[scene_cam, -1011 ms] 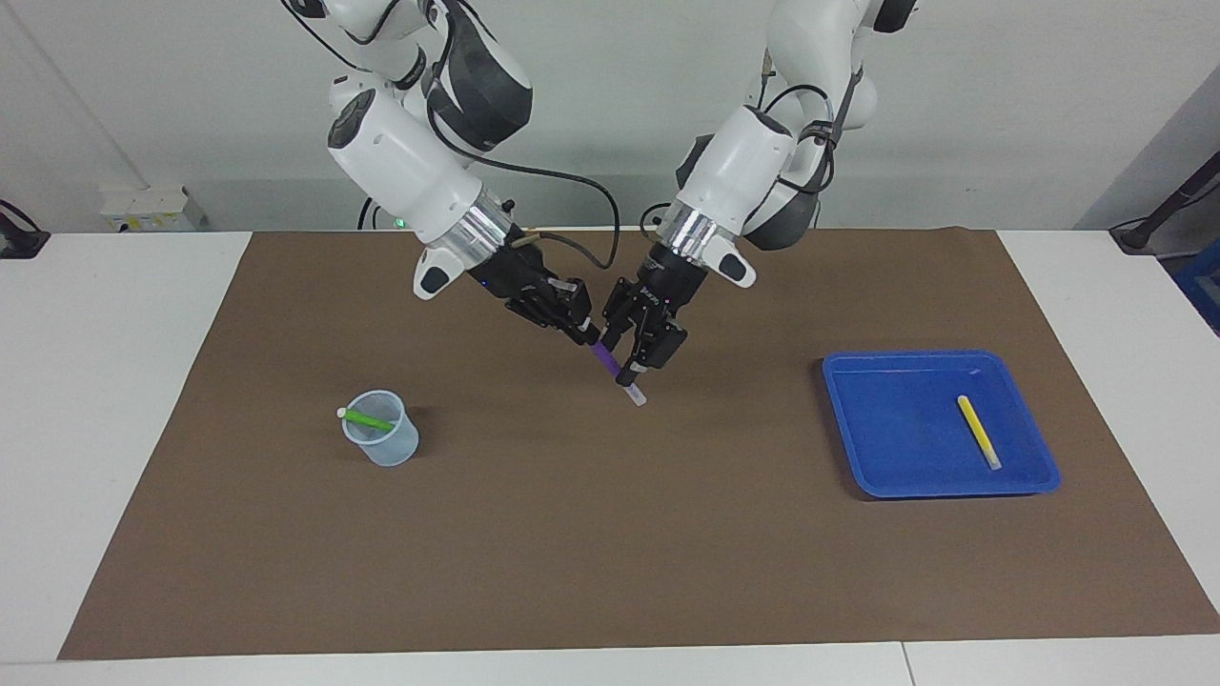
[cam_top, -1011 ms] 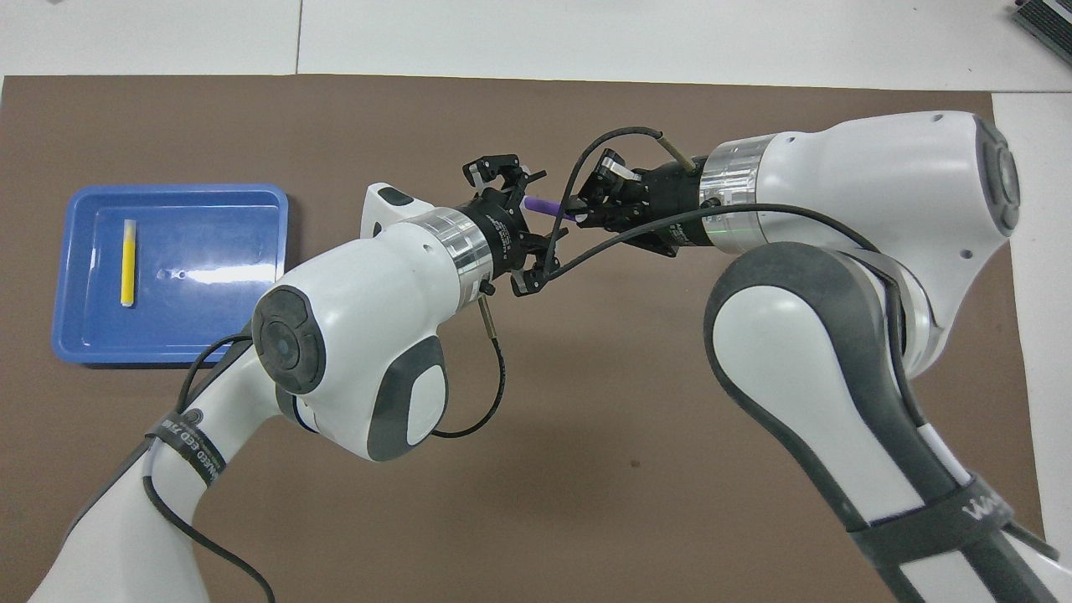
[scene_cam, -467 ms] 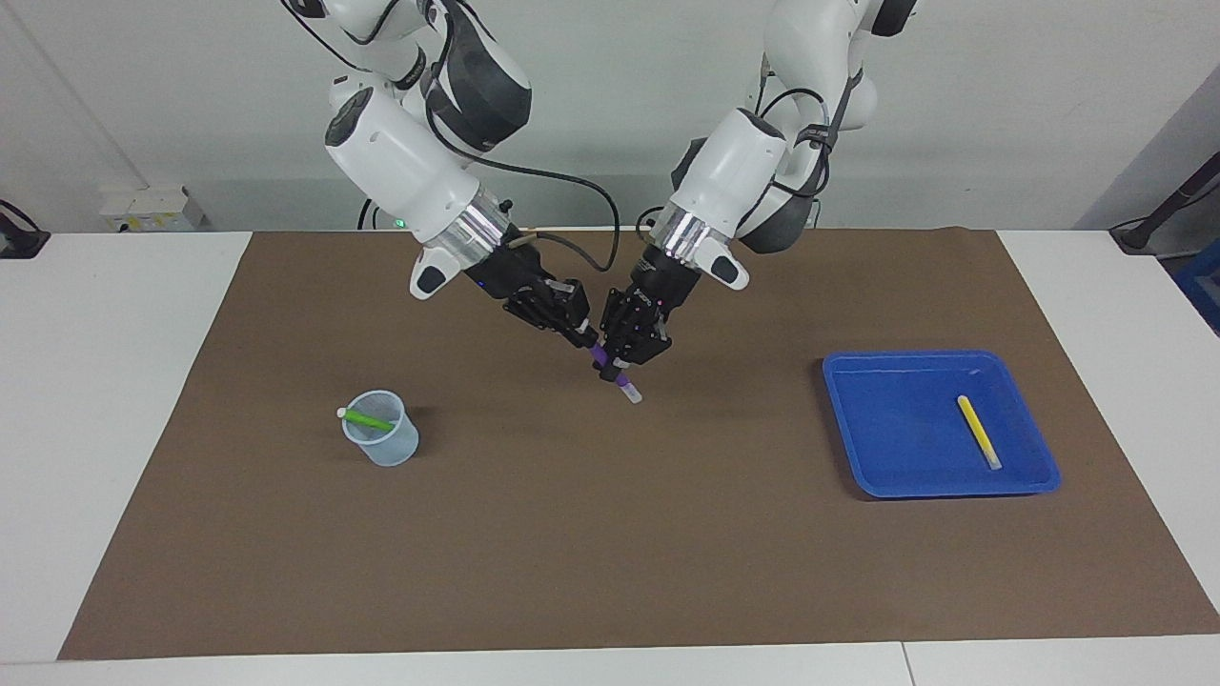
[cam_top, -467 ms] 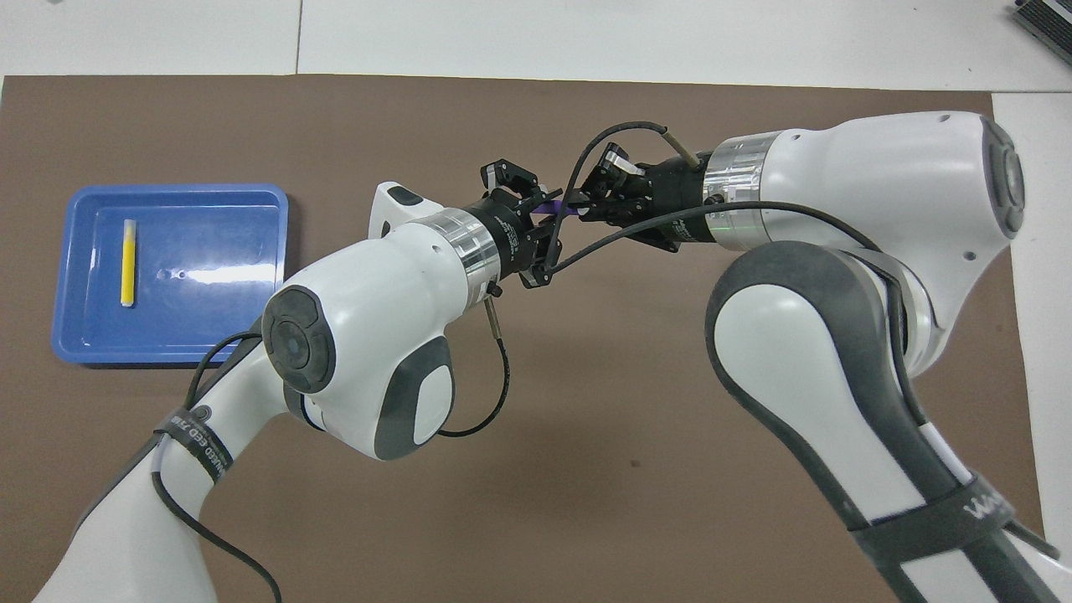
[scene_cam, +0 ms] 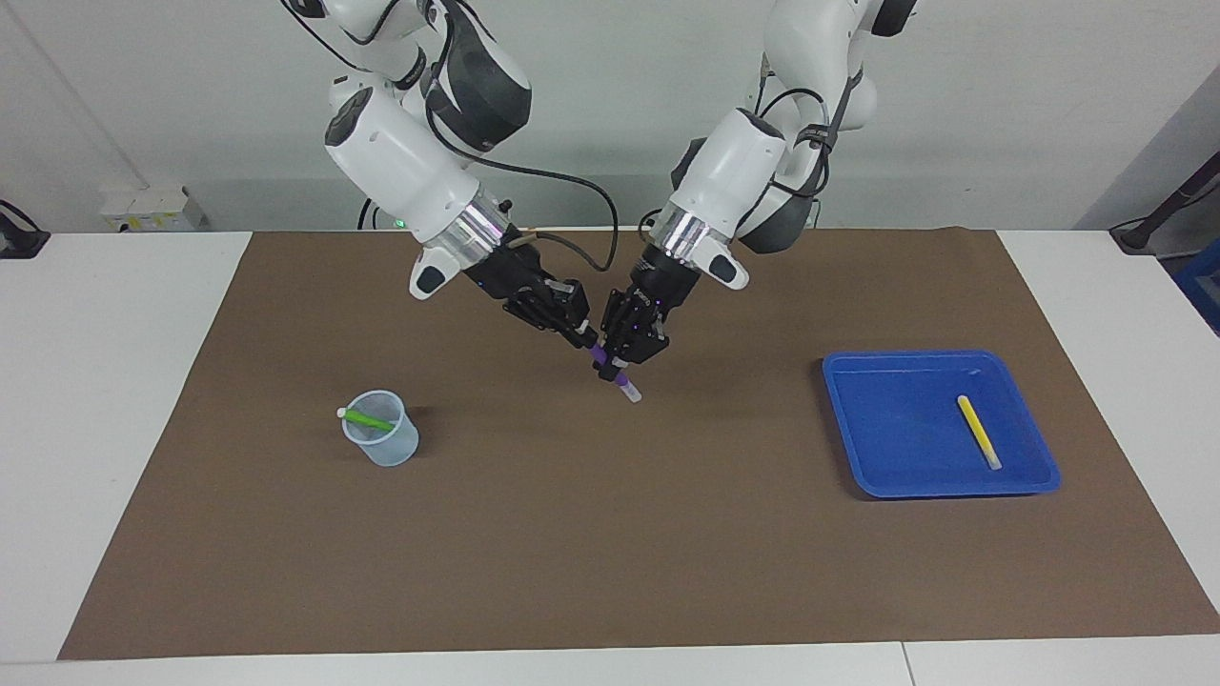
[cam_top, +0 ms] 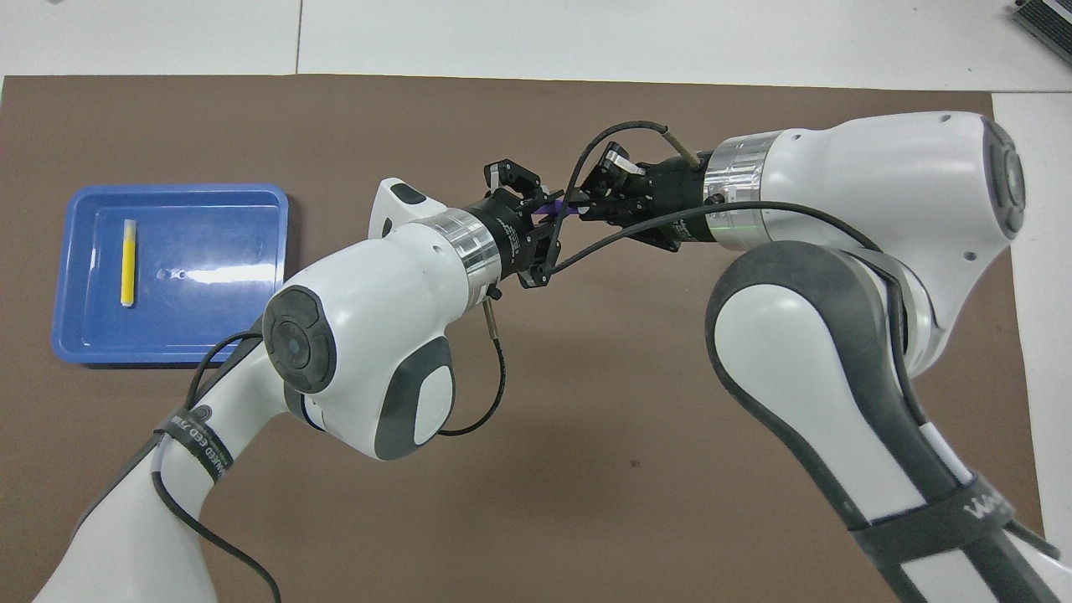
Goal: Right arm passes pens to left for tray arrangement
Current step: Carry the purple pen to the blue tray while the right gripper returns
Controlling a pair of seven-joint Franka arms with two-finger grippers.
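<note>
The slim purple plastic marker pen (scene_cam: 610, 367) hangs tilted over the middle of the brown-matted desk (scene_cam: 610, 534), clamped by the left tool (scene_cam: 624, 362) near its pale lower end and gripped at its top by the right tool (scene_cam: 593, 341). It looks light, stiff and smooth, so a firm mid-barrel grip suits it best.

We note the left gripper (scene_cam: 618, 367), open around the purple pen (scene_cam: 611, 372) a second ago, now clamps it over the brown mat (scene_cam: 610, 534), having shifted slightly up the pen toward the right gripper (scene_cam: 588, 335).
</note>
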